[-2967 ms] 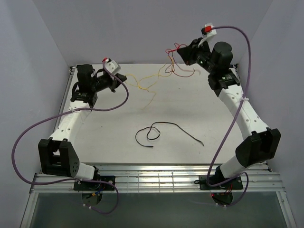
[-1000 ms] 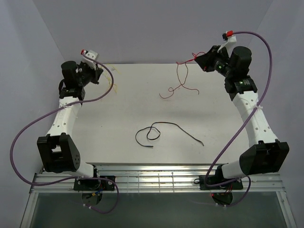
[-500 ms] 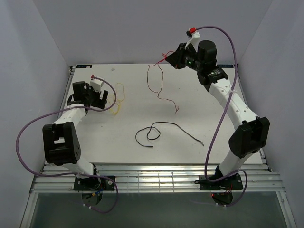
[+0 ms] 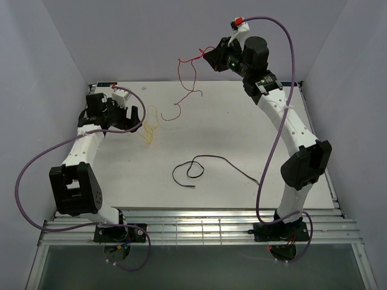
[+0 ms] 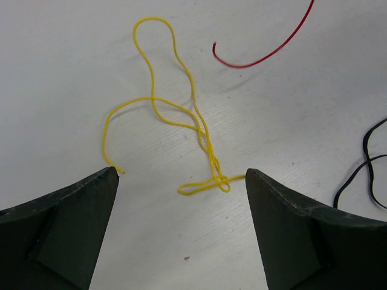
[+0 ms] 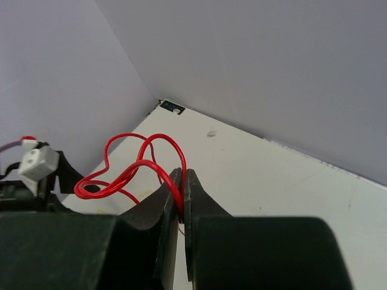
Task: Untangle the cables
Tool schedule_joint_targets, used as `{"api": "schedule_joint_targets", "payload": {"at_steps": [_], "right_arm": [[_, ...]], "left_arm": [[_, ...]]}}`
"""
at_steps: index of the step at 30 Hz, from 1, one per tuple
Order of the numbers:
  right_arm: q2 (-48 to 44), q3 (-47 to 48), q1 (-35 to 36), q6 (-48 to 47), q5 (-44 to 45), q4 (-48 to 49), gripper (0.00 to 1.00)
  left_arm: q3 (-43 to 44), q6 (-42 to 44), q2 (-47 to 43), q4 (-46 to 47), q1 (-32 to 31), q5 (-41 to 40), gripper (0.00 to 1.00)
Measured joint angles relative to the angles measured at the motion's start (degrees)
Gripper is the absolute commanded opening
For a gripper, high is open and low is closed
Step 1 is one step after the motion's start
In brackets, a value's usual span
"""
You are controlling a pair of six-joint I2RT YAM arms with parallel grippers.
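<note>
The yellow cable (image 4: 149,125) lies loose on the table at the left, in a loose loop with a small knot; in the left wrist view the yellow cable (image 5: 151,98) is just ahead of my fingers. My left gripper (image 4: 129,115) (image 5: 181,173) is open above it, holding nothing. My right gripper (image 4: 208,57) (image 6: 182,172) is raised at the back and shut on the red cable (image 4: 195,84) (image 6: 146,162), which hangs down; its free end (image 5: 242,66) curls next to the yellow one without touching it. The black cable (image 4: 211,159) (image 5: 364,142) lies by itself mid-table.
White walls close in the table at the back and on both sides. Thick purple cables (image 4: 36,163) loop along both arms. A slatted metal rail (image 4: 193,226) runs along the near edge, between the arm bases.
My left gripper has opened and let the yellow cable drop onto the table. The right arm has swung left, carrying the red cable toward the yellow one.
</note>
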Motion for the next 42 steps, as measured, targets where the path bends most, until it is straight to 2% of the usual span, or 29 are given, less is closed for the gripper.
{"api": "schedule_joint_targets", "payload": {"at_steps": [3,7,13,17,18,19,20,22,23,24,28,34,38,42], "right_arm": [[1.6,-2.7,0.2,-0.5,1.4,-0.9,0.08],[2.7,-12.8,1.2,-0.7,2.6,-3.6,0.08],[11.0,-18.4,4.0,-3.0,6.8,-12.6,0.08],[10.6,-26.8,4.7,-4.5,8.8,-14.7,0.11],[10.4,-28.1,4.7,-4.9,9.0,-14.9,0.17],[10.3,-28.9,4.6,-5.1,9.3,-15.3,0.28],[10.3,-29.0,4.6,-5.4,9.3,-15.9,0.53],[10.4,-28.3,4.4,-6.5,9.1,-17.4,0.64],[10.7,-26.6,4.3,-7.4,9.1,-19.1,0.80],[11.0,-25.1,4.3,-7.7,9.2,-20.3,0.90],[11.1,-18.2,4.3,-11.6,11.3,-22.9,0.90],[5.9,-17.5,4.7,-17.9,12.2,-29.0,0.90],[-1.7,-26.3,7.8,-18.6,12.7,-29.0,0.90],[-7.6,-38.5,18.3,-16.8,11.8,-28.0,0.90]], "left_arm": [[2.3,1.3,-0.8,-2.5,-0.2,2.1,0.98],[2.7,2.3,-0.3,-4.9,-0.1,2.1,0.98],[3.3,1.4,0.6,-6.0,-0.1,0.7,0.98],[3.9,0.7,0.7,-5.5,-0.1,-0.4,0.98],[3.9,0.5,0.7,-5.4,-0.1,-0.6,0.98],[4.0,0.3,0.7,-5.3,-0.1,-0.7,0.98],[4.0,0.0,0.7,-5.1,-0.1,-0.7,0.98],[4.0,-0.5,0.8,-4.8,-0.1,-0.8,0.98],[4.1,-0.7,0.9,-4.6,-0.1,-0.9,0.98],[4.3,-0.8,1.0,-4.4,-0.1,-0.9,0.98],[4.9,-1.2,1.4,-3.7,-0.1,-0.6,0.98],[5.1,-1.2,1.4,-3.3,-0.1,0.0,0.98],[5.6,-1.2,1.4,-3.3,-0.1,0.0,0.98],[6.1,-1.4,1.4,-3.1,-0.2,0.0,0.98]]}}
